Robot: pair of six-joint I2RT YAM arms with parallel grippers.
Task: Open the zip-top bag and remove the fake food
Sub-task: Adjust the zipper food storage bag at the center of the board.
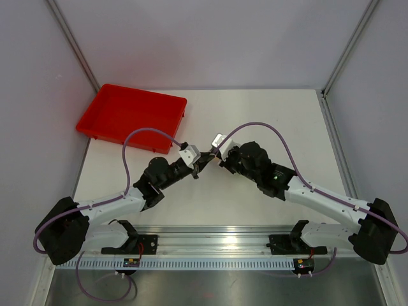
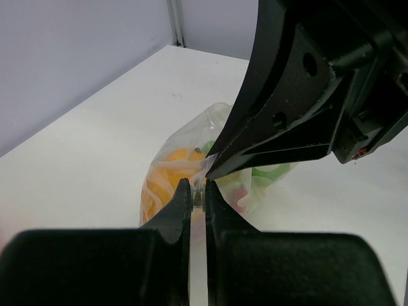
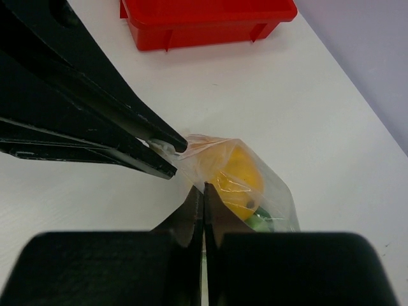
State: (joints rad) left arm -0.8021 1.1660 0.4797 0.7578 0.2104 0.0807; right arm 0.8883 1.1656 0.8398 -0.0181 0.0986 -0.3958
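The zip-top bag [image 3: 237,167] sits near the middle of the bench [image 1: 255,115], caught between the two arms, with the fake food inside it. A round yellow piece [image 3: 241,186] and a green piece [image 3: 258,222] show through the plastic. Whether the bag's bottom rests on the bench or hangs just above it I cannot tell.

The left claw [image 2: 197,188] is clamped on a fold of the bag's upper edge, its jaws nearly together with only the thin plastic between them. The right claw [image 3: 203,191] is closed too, pinching the same edge just beside the left one, so the two tips almost touch.

Going by this, both holds are taken but the opening itself looks not yet done. The two grips sit close together, no gap in the bag's mouth is visible, and nothing lies loose on the bench. Parting the seal and taking out each piece remain. The red tray [image 1: 131,111] stands well apart at the far left and holds nothing.
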